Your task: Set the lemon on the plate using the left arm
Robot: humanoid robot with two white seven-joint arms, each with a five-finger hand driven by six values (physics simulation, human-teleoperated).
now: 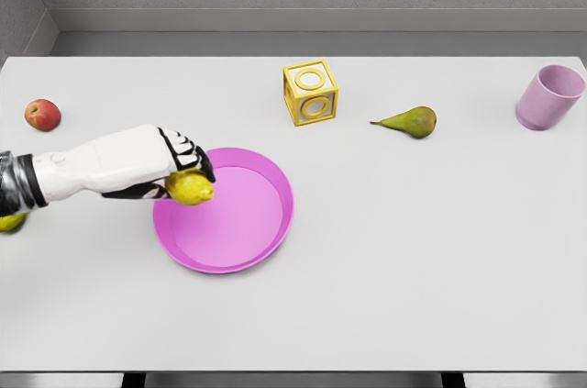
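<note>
My left hand (183, 168) comes in from the left edge with its fingers curled over a yellow lemon (190, 188). The lemon hangs at the left rim of the pink plate (266, 232), which lies on the white table left of the middle. I cannot tell whether the lemon touches the plate. My right arm does not show.
A red apple (42, 115) sits at the far left. A yellow block (310, 92) with ring faces stands behind the plate, a green pear (410, 121) lies to its right, and a lilac cup (548, 96) stands at the far right. Something yellow-green (11, 221) peeks out under my left forearm.
</note>
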